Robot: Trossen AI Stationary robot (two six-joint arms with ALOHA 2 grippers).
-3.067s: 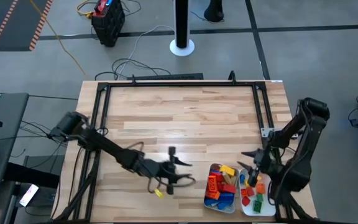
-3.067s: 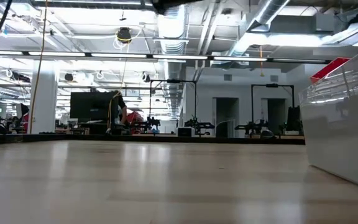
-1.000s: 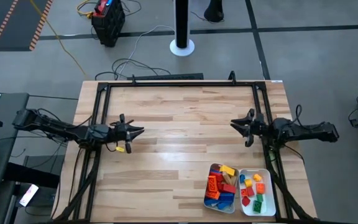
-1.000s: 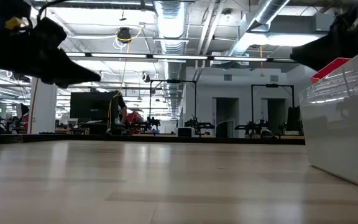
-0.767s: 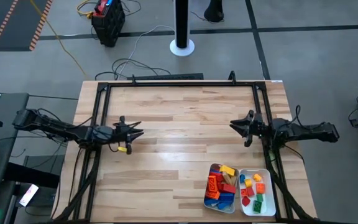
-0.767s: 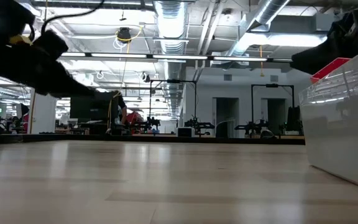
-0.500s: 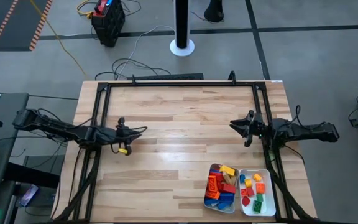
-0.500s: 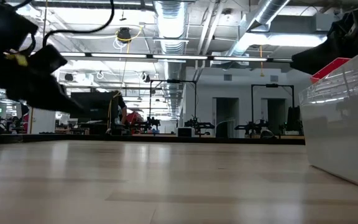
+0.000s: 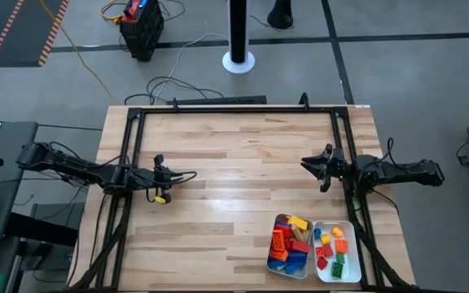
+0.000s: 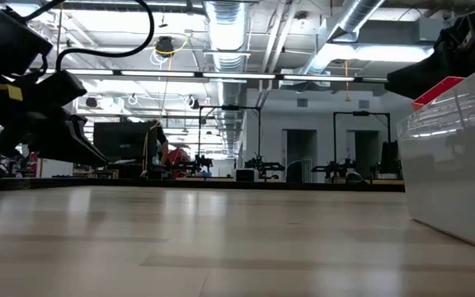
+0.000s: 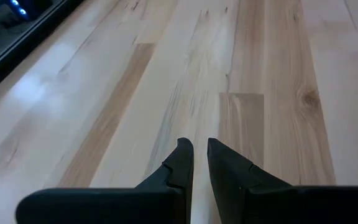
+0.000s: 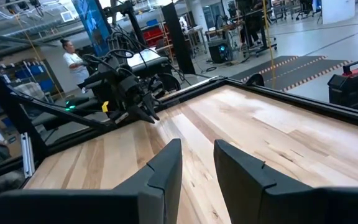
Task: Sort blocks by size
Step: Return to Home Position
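Right now the blocks [image 9: 293, 241] are all lying in two white trays at the lower right of the high view. The left tray [image 9: 271, 262] is holding the longer bricks in red, blue, yellow and tan, and the right tray [image 9: 354, 244], sitting just beside it, is holding short ones in red, orange, green and yellow. The left gripper [image 11: 200, 144] is hanging over the bare table [image 9: 243, 146] at the middle left of the high view, well apart from the trays, its fingers drawn almost together and gripping nothing; a small yellow tag [image 9: 159, 198] is showing on it. The right gripper [image 12: 197, 144] is hovering at the middle right, above the trays in the frame, with its fingers a little parted and nothing between them. A black frame [image 9: 234, 109] is running around the tabletop, and both arms are reaching in across its side rails. In the low view the near tray's clear wall [image 10: 456, 165] is filling the right edge and blocking most of the contents — only a red brick [image 10: 437, 91] is peeking over the rim. In the right wrist view a person [image 12: 73, 59] is standing in the upper left, beyond the table. On the floor at the top of the high view a black pole [image 9: 238, 32] is standing on a white base, with loose cables [image 9: 177, 81] nearby.
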